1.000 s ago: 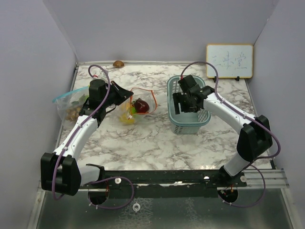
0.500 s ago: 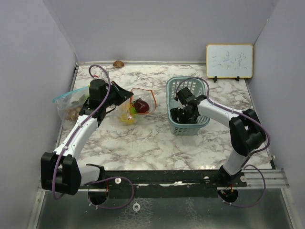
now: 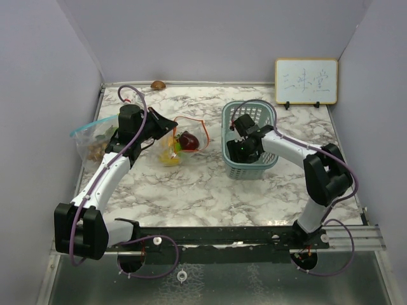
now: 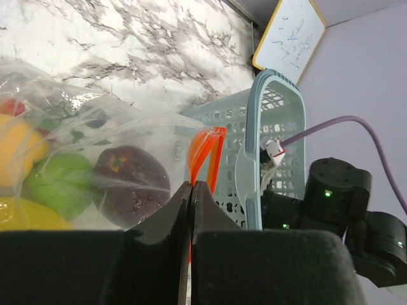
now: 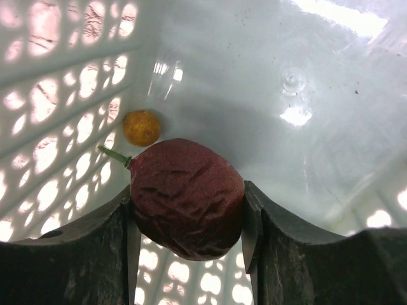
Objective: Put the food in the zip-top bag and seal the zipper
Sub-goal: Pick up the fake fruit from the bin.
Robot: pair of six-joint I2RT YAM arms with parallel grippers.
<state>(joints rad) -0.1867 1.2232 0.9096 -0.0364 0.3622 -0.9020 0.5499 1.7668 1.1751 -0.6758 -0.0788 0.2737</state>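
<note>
A white tabletop veined in grey-brown marble pattern (image 3: 203,184) forms the floor of a booth. Plain pale lavender walls (image 3: 210,38) close it at the back and on both sides. A small whiteboard in a pale wooden frame (image 3: 305,81) leans against the wall at the right rear corner. A little brown rounded object (image 3: 158,84) sits at the table's back edge, and a black metal rail (image 3: 254,236) runs along the near edge by the arm bases.

Near the table's middle lies a clear plastic zip-top bag (image 4: 114,136) with an orange zipper strip (image 4: 205,152). The left gripper (image 4: 191,190) has its fingers pressed together on the bag's edge. Inside the bag are a dark purple-red round fruit (image 4: 130,184), a green round fruit (image 4: 57,184) and yellow pieces (image 4: 19,149).

Just right of the zip-top bag stands a teal plastic mesh basket (image 3: 248,170). The right gripper (image 5: 186,219) reaches down into it, fingers clamped on either side of a dark red-brown wrinkled toy fruit (image 5: 184,184) with a short green stem. A small orange-yellow ball (image 5: 141,127) rests on the basket floor by the perforated wall.

A second clear bag with a blue-green rim (image 3: 89,136) lies at the table's left edge, its contents too small to tell.
</note>
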